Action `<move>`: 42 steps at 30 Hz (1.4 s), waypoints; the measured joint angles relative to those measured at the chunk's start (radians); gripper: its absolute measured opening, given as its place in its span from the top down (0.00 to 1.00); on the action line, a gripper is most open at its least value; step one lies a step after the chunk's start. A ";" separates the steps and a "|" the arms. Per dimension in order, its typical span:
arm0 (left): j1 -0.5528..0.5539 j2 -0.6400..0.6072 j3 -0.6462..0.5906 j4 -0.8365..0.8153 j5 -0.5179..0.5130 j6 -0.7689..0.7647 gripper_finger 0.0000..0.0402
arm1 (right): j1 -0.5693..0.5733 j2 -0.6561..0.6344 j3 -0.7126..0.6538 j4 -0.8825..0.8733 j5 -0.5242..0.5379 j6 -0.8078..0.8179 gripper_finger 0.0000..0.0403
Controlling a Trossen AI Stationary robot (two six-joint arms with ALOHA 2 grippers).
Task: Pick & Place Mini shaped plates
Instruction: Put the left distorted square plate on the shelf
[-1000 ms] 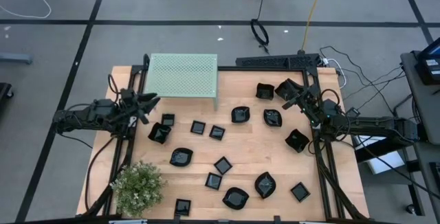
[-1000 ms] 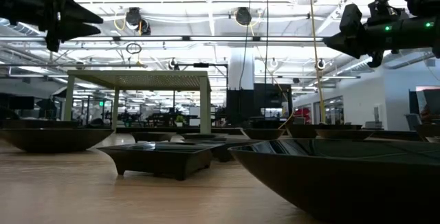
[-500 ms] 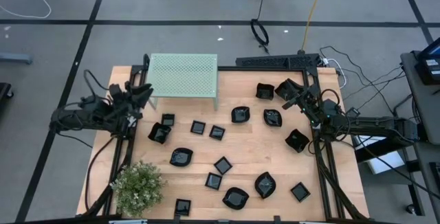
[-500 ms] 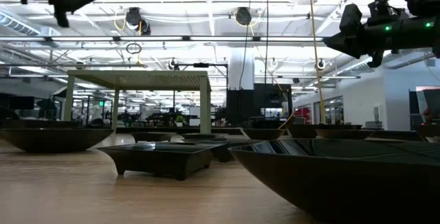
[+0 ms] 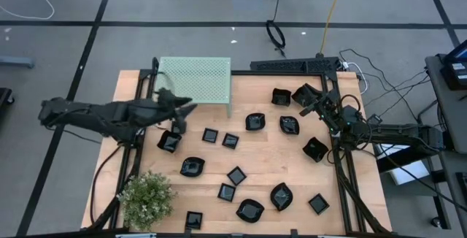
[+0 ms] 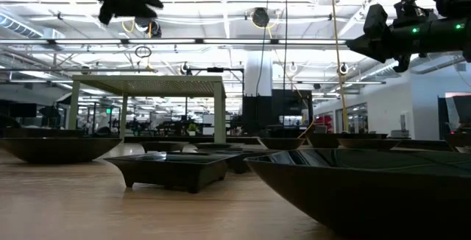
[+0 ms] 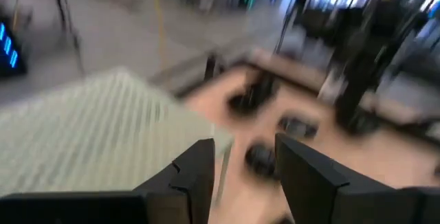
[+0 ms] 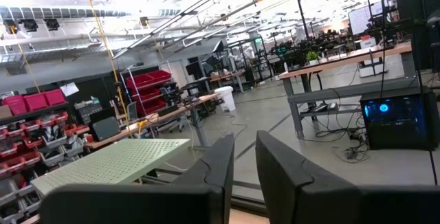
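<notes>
The left pincer (image 5: 188, 108) hung released beside the green stand (image 5: 194, 79); the right pincer (image 5: 305, 110), empty and slightly parted, waited over the plates (image 5: 290, 125).

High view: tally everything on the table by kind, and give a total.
Black mini plates: 16
Pale green perforated stand: 1
Potted plant: 1
Total: 18
</notes>
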 joint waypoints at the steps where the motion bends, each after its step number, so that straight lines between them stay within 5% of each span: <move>1: 0.000 0.043 0.042 -0.065 0.001 -0.041 0.61 | 0.000 0.000 0.000 0.000 0.000 0.000 0.87; 7: 0.000 0.248 0.203 -0.383 0.159 -0.297 0.61 | 0.000 0.000 0.000 0.000 0.000 0.000 0.87; 15: 0.000 0.425 0.221 -0.656 0.426 -0.527 0.61 | 0.000 0.000 0.000 0.000 0.000 0.000 0.87; 24: 0.000 0.579 0.219 -0.843 0.456 -0.743 0.61 | 0.000 0.000 0.000 0.000 0.000 0.000 0.87; 42: -0.002 0.800 0.219 -0.890 0.466 -0.713 0.61 | 0.000 0.000 0.000 0.000 0.000 0.000 0.87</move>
